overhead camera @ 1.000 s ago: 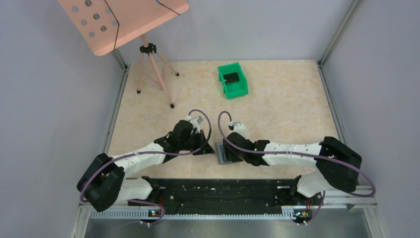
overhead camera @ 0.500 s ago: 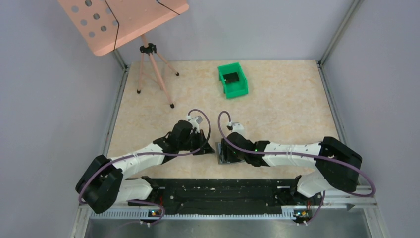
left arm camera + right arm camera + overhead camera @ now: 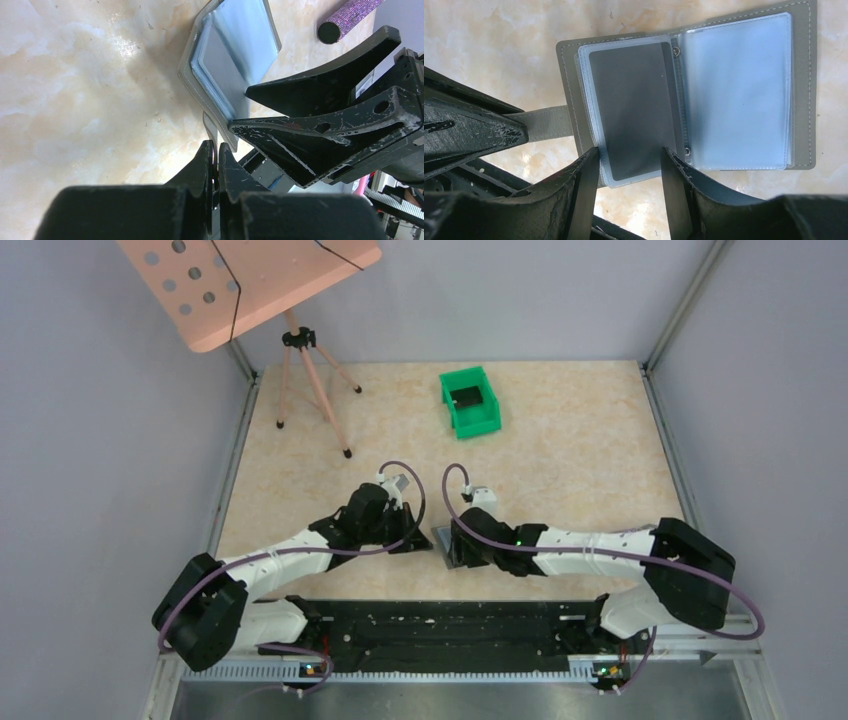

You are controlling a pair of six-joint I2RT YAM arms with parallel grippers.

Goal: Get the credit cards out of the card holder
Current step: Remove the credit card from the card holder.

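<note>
Right wrist view: the card holder (image 3: 734, 85) is open and held up at a tilt by its strap. Its clear sleeves are fanned out, with a dark card (image 3: 631, 105) in the left one. None of this inner detail shows from above.
Left wrist view: it shows the same card holder at a slant from its strap (image 3: 210, 131) side. A purple cylinder (image 3: 352, 15) lies near its far corner and shows in no other view.
Top view: only a grey sliver of the card holder shows between the two arms, close to the table's near edge.
Surroundings: a green bin (image 3: 470, 402) sits well apart toward the far side. A pink music stand (image 3: 240, 280) on a tripod stands at the far left.
In the way: the right arm covers most of the card holder from above.
Grip, left: the left pincer (image 3: 215, 147) is closed, its tips pinching the end of the strap.
Grip, right: the right pincer (image 3: 629, 152) has its jaws apart, one finger at each side of the dark card's near end. Whether they touch it cannot be told.
Position: the card holder is under the right pincer and just beside the left pincer, joined to it by the strap.
</note>
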